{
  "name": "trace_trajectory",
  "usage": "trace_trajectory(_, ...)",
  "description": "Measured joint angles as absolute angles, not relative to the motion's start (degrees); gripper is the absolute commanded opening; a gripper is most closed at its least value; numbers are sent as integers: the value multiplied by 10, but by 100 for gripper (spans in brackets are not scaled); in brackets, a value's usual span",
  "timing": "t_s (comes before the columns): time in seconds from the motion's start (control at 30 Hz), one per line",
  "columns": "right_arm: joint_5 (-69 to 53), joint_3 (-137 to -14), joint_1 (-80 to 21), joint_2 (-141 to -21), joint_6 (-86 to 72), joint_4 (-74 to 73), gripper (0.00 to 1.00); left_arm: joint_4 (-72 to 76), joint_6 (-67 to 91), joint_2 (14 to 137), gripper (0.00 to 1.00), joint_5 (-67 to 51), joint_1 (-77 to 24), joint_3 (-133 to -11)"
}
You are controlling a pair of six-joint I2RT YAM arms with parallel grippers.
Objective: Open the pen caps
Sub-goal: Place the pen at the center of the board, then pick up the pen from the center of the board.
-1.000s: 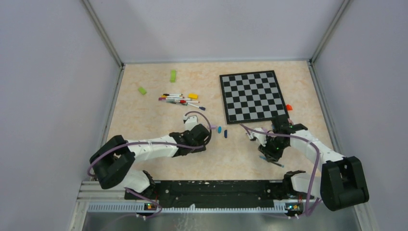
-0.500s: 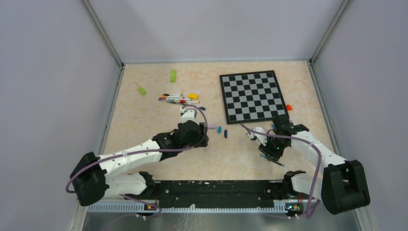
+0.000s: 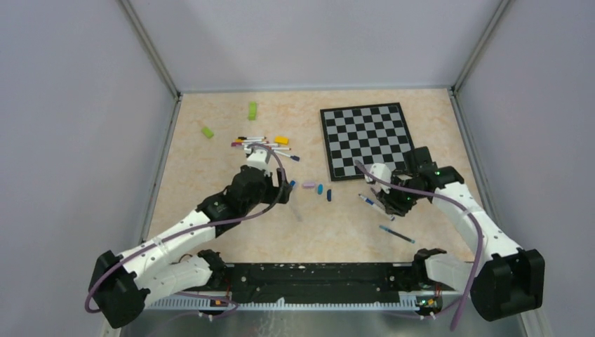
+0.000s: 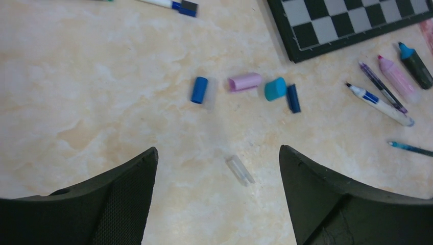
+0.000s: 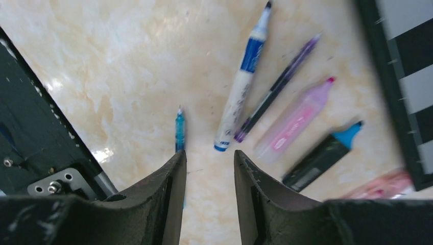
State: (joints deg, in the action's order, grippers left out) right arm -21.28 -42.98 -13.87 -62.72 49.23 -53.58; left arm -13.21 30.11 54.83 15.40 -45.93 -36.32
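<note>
The left gripper point(image 4: 218, 149) is being held wide open above the table point(image 4: 76, 102), and nothing is being gripped or touched by its fingers point(image 4: 127, 189). The right gripper point(image 5: 209, 153) is being held only narrowly open, with nothing between its jaws; the rear of a teal pen point(image 5: 179, 127) is being hidden behind one of them. Directly below the left jaws a clear cap point(image 4: 240, 170) is being shown lying alone. Just beyond it four loose pen caps are being shown in a row: a blue cap point(image 4: 199, 90), a pink cap point(image 4: 244, 81), then a teal cap point(image 4: 275, 88) just beside a dark blue cap point(image 4: 293, 98). Beside the right gripper four uncapped pens are being shown side by side: a white and blue pen point(image 5: 242, 87), a purple pen point(image 5: 278, 87), a pink highlighter point(image 5: 293, 122) and a black highlighter point(image 5: 319, 158). The chessboard point(image 3: 365, 140) is being cut off in both wrist views. Farthest off, the heap of pens point(image 3: 263, 145) is being partly covered by the left wrist, so its caps are hard to make out; a yellow block point(image 3: 281, 140), a near green block point(image 3: 208, 131) and a far green block point(image 3: 252, 110) are being shown around it
</note>
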Motion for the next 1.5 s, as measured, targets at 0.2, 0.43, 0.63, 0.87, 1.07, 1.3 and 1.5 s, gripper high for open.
trace_trajectory(0.2,-288,-520,-137,-610,451,-521,40,-107,252,555,90,79,-320,-365)
trace_trajectory(0.43,-482,-530,-12,-641,378,-477,41,-52,279,649,87,-48,-200,-383)
trace_trajectory(0.63,-575,-496,46,-629,309,-402,45,-46,363,787,66,-93,-184,-446)
trace_trajectory(0.87,-583,-464,47,-602,256,-346,46,-170,462,930,63,-5,-209,-614)
trace_trajectory(1.07,-573,-462,47,-602,240,-323,46,-288,520,1003,61,102,-262,-757)
trace_trajectory(1.3,-566,-456,47,-602,232,-321,46,-366,548,1099,51,145,-270,-871)
trace_trajectory(1.5,-561,-454,47,-606,229,-320,46,-408,555,1170,47,151,-273,-930)
